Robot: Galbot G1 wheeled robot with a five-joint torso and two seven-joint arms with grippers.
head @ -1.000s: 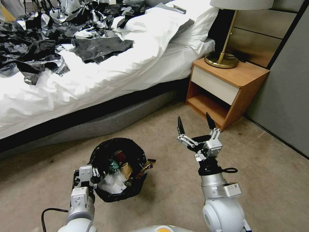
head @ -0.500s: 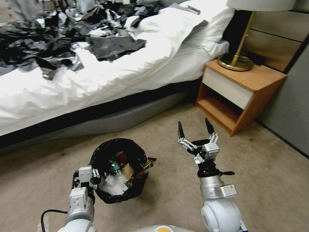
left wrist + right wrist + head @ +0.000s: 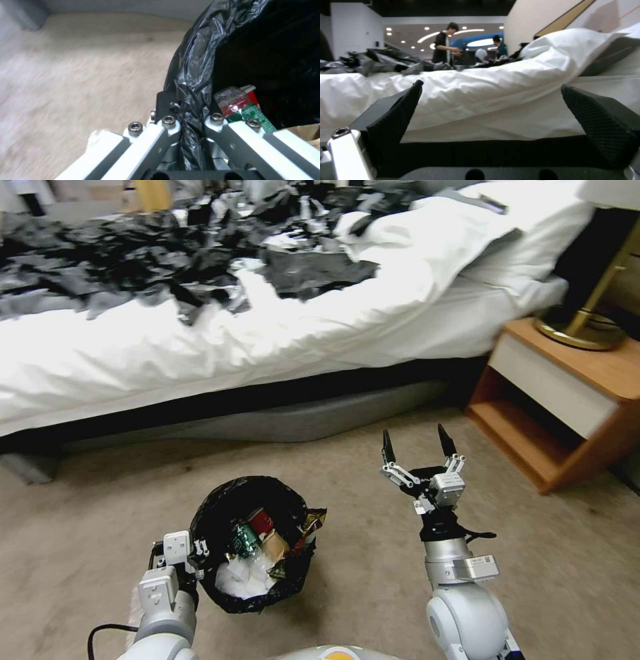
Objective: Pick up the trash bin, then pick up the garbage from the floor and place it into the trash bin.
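Left gripper [image 3: 195,555] clamped on bag-lined rim of trash bin [image 3: 257,543], bin carried low by robot's left side, garbage [image 3: 257,553] inside. Right gripper [image 3: 418,445] raised, fingers apart, empty, facing bed [image 3: 200,340]. Carpet floor [image 3: 567,553] nearby apparently litter-free. Step: searching. Next: find remaining litter, lower right gripper.

Both arms silver-grey, rounded joints w/ white boxy wrist blocks. Left gripper [image 3: 190,553]: white links, silver hex screws; black cable loops near its arm. Right gripper [image 3: 417,445]: black pointed fingers [image 3: 388,447], textured pads, white linkage, black collar, small label on forearm.
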